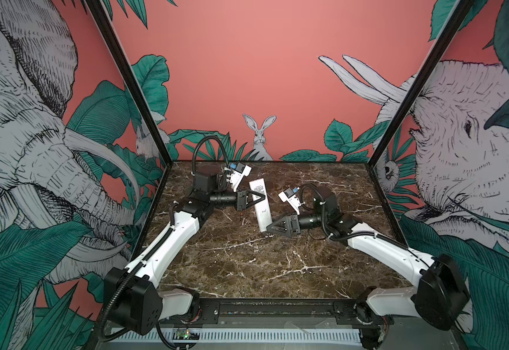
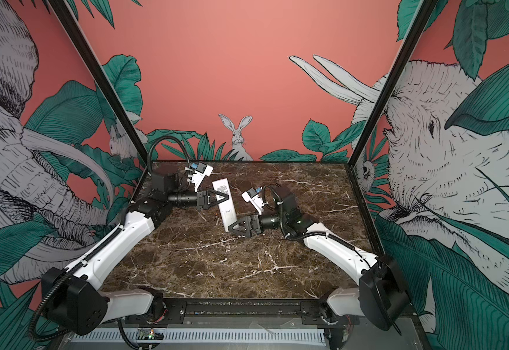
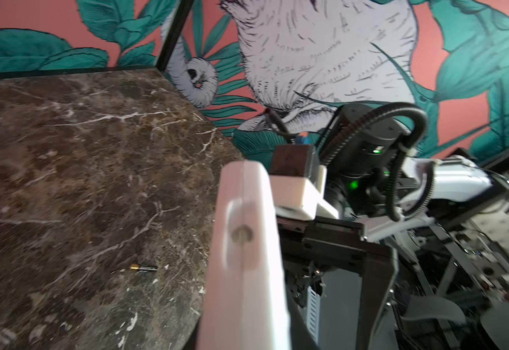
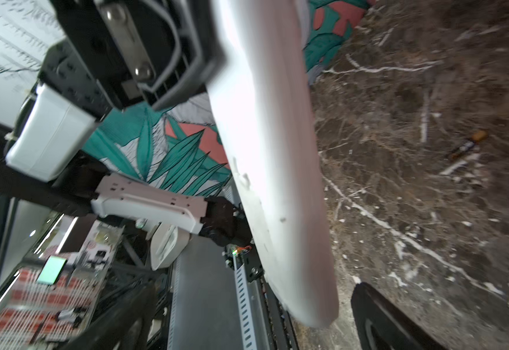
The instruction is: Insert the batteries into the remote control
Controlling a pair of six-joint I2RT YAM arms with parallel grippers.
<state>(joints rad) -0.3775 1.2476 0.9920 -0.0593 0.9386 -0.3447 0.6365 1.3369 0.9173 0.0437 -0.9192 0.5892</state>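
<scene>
Left wrist view is showing 1 battery lying on the bench, apart from the remote control. Our left tool is pinching the handset mid-body; our right tool is standing spread around its near end. We are risking it pivoting in that 1 pinch.

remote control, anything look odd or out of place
Nothing damaged. The remote control sits label side up in the shut left gripper, the open right gripper at its near end. One battery lies loose on the table, apart from it.
</scene>
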